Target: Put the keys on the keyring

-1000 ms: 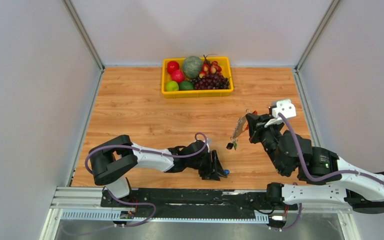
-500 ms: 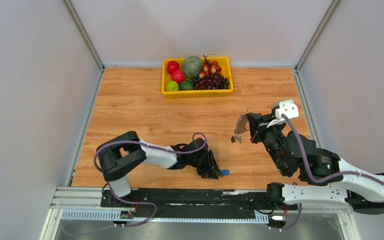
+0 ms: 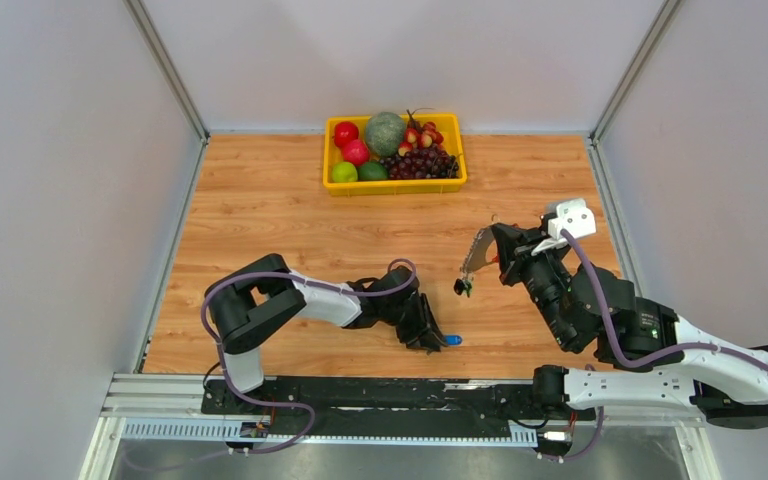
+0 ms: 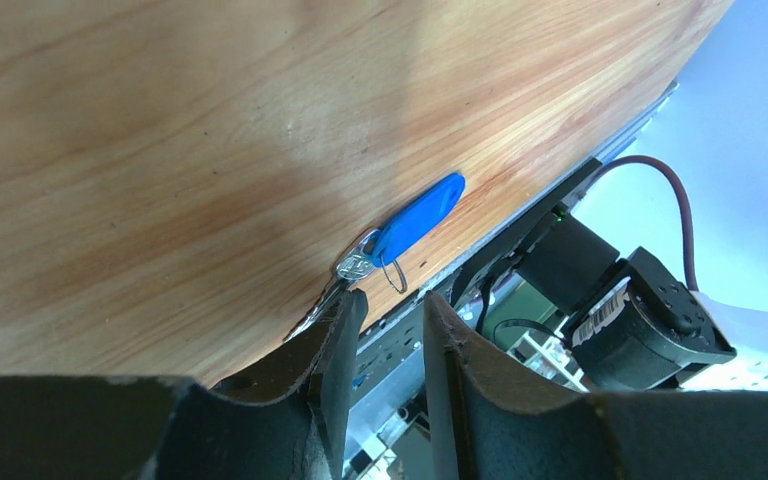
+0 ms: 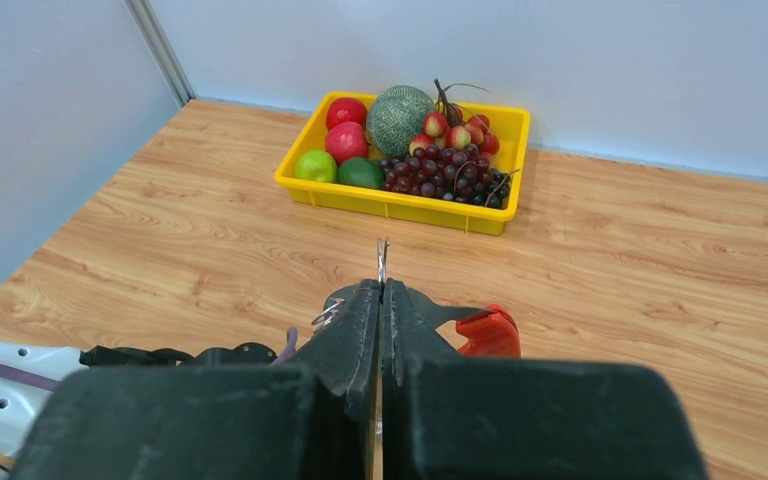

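Observation:
A blue-headed key (image 4: 420, 215) lies flat on the wooden table by its near edge, also showing as a blue speck (image 3: 454, 341) in the top view. My left gripper (image 4: 392, 300) is low over the table just left of it. Its jaws are open a little with nothing between them, and the key's silver blade (image 4: 357, 266) runs along the outside of the left fingertip. My right gripper (image 5: 381, 285) is held above the table, shut on the thin keyring (image 5: 382, 258). A red-headed key (image 5: 488, 333) hangs beside its right finger. The grey feathery charm (image 3: 475, 258) dangles below.
A yellow tray (image 3: 395, 185) of fruit stands at the back centre of the table, seen with its front rim (image 5: 390, 205) in the right wrist view. The black rail (image 3: 360, 392) runs along the near edge just in front of the blue key. Grey walls close both sides.
My left gripper's jaws have narrowed and the arm has come down slightly at the blue key. The right gripper has kept hold of the keyring, and its charm has swung a little.

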`<state>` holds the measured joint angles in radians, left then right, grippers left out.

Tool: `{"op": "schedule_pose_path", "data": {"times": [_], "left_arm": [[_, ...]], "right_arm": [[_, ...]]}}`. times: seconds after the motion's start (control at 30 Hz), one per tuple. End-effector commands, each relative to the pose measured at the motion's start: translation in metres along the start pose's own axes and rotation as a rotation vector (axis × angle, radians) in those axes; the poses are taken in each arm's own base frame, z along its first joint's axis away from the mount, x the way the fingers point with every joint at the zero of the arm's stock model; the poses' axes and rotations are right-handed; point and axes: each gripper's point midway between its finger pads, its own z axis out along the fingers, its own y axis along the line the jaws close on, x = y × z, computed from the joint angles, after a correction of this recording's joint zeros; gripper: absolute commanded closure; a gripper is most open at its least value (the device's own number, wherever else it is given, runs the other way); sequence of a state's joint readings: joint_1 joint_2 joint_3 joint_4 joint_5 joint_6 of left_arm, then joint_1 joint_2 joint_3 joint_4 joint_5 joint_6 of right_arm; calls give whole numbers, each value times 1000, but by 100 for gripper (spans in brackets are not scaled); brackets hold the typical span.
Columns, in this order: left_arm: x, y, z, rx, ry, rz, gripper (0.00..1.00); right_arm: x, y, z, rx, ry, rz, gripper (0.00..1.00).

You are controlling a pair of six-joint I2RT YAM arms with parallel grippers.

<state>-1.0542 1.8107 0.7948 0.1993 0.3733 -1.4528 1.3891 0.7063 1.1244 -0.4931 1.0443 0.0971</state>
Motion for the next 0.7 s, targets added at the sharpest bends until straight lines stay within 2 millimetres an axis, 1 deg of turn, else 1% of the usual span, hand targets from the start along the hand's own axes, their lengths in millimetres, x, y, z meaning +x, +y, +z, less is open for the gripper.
{"op": "schedule_pose_path", "data": {"times": [0.0, 0.17, 0.23, 0.27, 0.3, 0.33, 0.5, 0.57, 0.67], "left_arm": [[-3, 5, 4, -30, 19, -38, 61], [-3, 8, 6, -51, 38, -50, 64], [-5, 0, 5, -49, 39, -43, 64], [-6, 2, 3, -68, 34, -32, 64], [-7, -4, 3, -65, 29, -21, 64], [-8, -2, 1, -84, 26, -16, 63], [-9, -10, 3, -77, 30, -17, 63], [-10, -11, 4, -76, 29, -18, 63], [-9, -5, 8, -91, 38, -29, 63]], "right_arm": [[-12, 2, 0, -16, -39, 32, 100], [-8, 3, -1, -27, -38, 31, 100], [-5, 4, 0, -29, -36, 29, 100], [-5, 3, -1, -28, -35, 30, 100], [-4, 3, -1, -28, -35, 30, 100], [-5, 2, -1, -29, -38, 36, 100], [-6, 2, -2, -38, -44, 32, 100], [-7, 1, -2, -36, -47, 30, 100], [-7, -1, -3, -36, -50, 28, 100]]}}
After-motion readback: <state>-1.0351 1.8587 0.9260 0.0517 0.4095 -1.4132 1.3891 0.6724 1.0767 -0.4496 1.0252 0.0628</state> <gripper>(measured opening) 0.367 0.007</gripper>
